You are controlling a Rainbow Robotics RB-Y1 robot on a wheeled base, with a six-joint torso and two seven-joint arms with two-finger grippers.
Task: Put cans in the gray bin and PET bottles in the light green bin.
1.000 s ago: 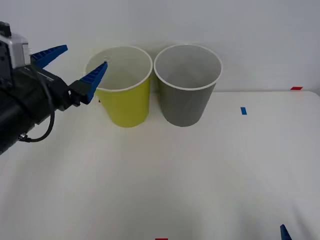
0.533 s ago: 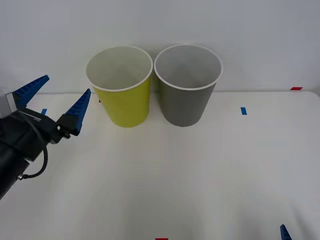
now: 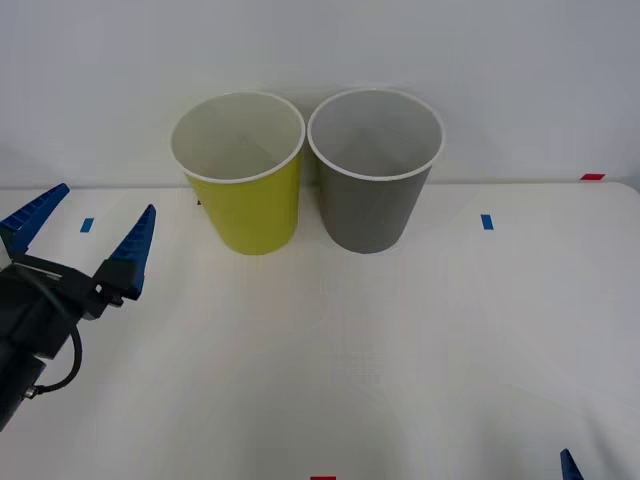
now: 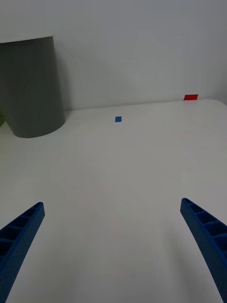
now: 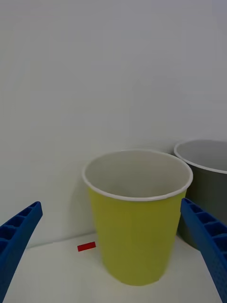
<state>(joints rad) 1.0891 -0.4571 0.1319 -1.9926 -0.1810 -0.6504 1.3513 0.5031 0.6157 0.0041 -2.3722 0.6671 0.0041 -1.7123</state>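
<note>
Above the white table [image 3: 400,330] hangs the left claw [image 3: 80,225], spread wide, empty, angled toward the light green bin [image 3: 245,200].

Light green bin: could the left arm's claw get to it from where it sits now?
Probably yes: the open left claw sits beside the light green bin, with only open air between them.

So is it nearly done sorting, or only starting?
Hard to say. No can or bottle lies on the table. The yellow-green bin and the gray bin stand side by side, and what shows of their insides looks bare. The left gripper hangs open and empty near the yellow-green bin; the right gripper is open over bare table. Nothing is in hand.
</note>
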